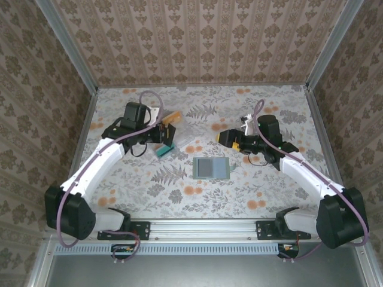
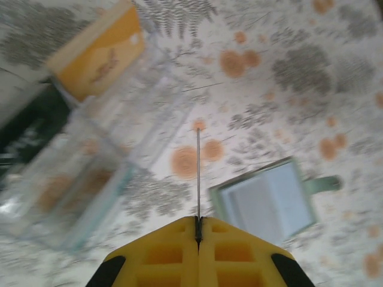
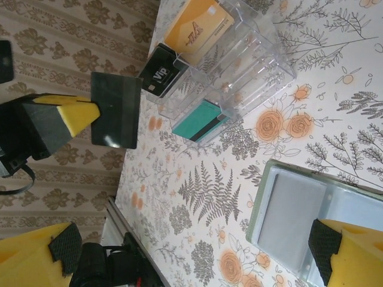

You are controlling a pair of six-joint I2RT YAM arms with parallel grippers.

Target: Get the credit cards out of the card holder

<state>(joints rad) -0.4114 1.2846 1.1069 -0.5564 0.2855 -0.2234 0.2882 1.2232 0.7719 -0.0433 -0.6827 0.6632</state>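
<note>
Left of the table's (image 1: 269,197) middle: a slick card held by one long edge

Pinched in the clenched left gripper (image 2: 197,226) is a dark credit card (image 3: 116,110). It looks thin, light, stiff and slippery, so a firm hold across the flat faces at one long edge should suit it best. That arm stretches forward, its wrist tipped down beside the clear box (image 3: 239,54). The card holder (image 1: 210,168) lies open mid-table, nearer the near edge. Just past its far-right corner the right gripper (image 1: 229,139) hovers, spread wide and empty.
</note>
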